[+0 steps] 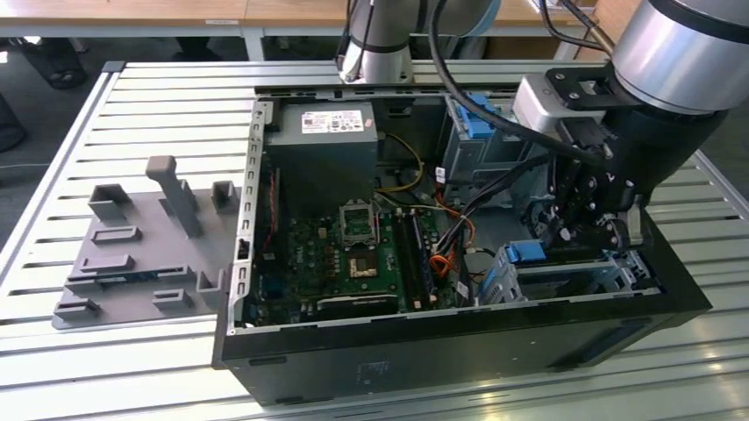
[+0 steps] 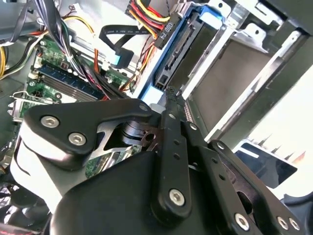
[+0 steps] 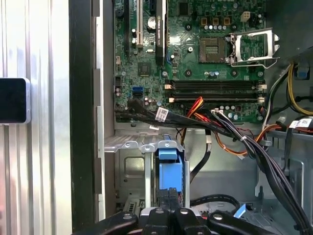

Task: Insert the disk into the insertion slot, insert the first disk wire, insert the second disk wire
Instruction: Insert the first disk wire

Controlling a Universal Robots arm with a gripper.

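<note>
In first wrist view, disk (image 3: 168, 169) being seated on edge inside insertion slot (image 3: 128, 171), at exterior view's lower right. Closed-together fingers (image 3: 163, 201) being pressed tip-first against its blue-framed end; disk's long axis being lined up straight ahead of fingers.

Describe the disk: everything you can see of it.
The disk stands on edge inside the insertion slot, a bright blue plastic carrier framing its dark body. In the second wrist view its black connector end shows, with red, yellow and black wires ending close beside it. The shut claw sits against one end.
</note>
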